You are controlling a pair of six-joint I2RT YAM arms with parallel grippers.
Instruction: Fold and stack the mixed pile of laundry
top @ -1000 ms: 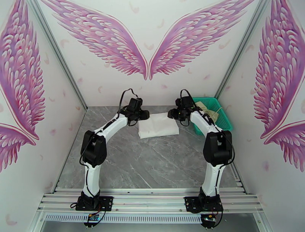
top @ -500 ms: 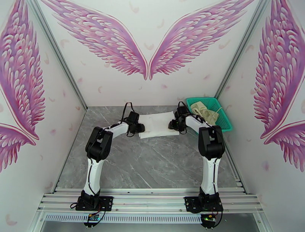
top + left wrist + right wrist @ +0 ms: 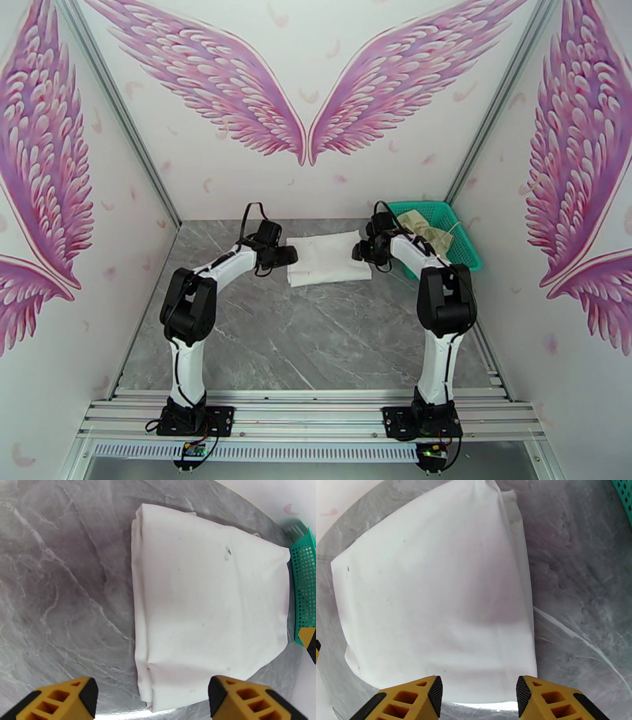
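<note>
Mid-frame on the tabletop [image 3: 316, 339], both spread empty, left hand [image 3: 287, 255] and right hand [image 3: 359, 253] are flanking the folded white shirt [image 3: 328, 259], likely reaching next for the cream garment [image 3: 419, 225].

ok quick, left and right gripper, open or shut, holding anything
Left gripper: open, holding nothing, at the edge of the folded white shirt.
Right gripper: open, holding nothing, at the same shirt's opposite edge.

Teal mesh basket [image 3: 458, 246] far right, apparently plastic; grey marble table [image 3: 316, 331].
</note>
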